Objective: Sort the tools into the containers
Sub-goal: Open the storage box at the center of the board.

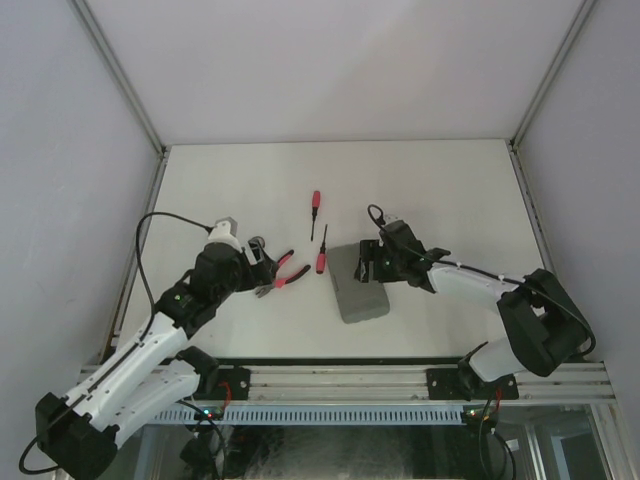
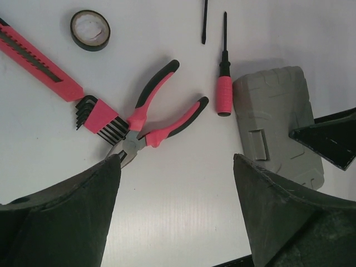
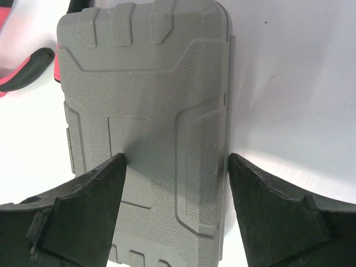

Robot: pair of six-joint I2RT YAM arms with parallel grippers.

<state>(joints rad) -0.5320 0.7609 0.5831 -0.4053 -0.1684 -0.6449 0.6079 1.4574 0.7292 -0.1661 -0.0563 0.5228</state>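
Lying flat at centre frame of the overhead view, the grey case (image 1: 358, 283) sits beneath the spread right pincer (image 3: 175, 158).
One finger stands over its textured lid, the other at its right edge. Left of the case lie a red-handled screwdriver (image 2: 224, 83) and the pliers (image 2: 158, 117), handles splayed. The left pincer (image 2: 177, 161), also spread, hovers at their nose. Hex keys (image 2: 100, 117), a pink knife (image 2: 39, 64) and a dark ring (image 2: 90, 30) lie upper left, on the white surface (image 1: 450, 200).
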